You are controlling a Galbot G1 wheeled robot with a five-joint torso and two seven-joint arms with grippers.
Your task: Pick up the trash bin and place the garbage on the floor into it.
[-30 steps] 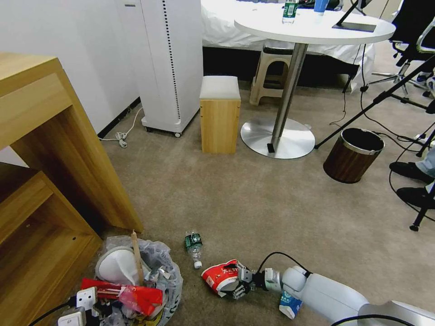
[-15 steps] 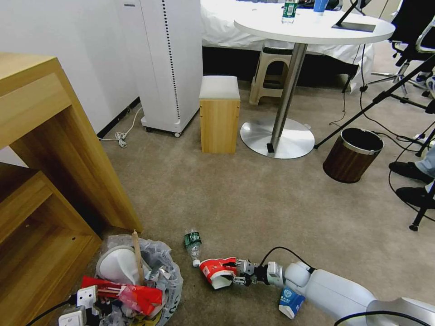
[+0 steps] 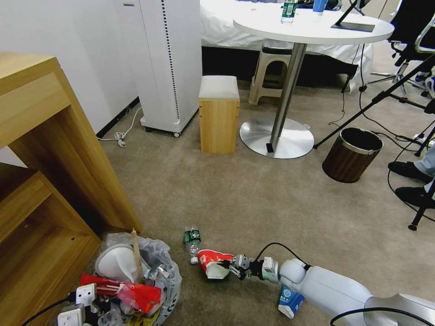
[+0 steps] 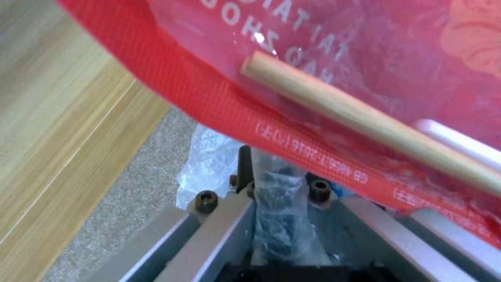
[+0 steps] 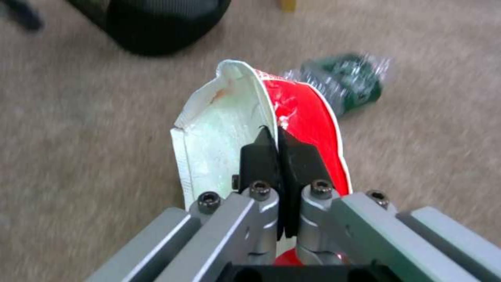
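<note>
Head camera high, facing down; wrist cameras close behind claws.

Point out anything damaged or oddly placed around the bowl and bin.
The red-white paper bowl is crushed, its rim torn, pinched in the right gripper. The bag-lined trash bin, held by the left gripper, is overfull: a wooden stick pokes up and a red wrapper overhangs.

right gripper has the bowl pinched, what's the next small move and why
Probably lift the bowl a little and carry it left toward the bin. The right gripper is shut on the bowl's wall, the bowl sits low by the bottle, and the left gripper holds the bin's bag at the rim.
</note>
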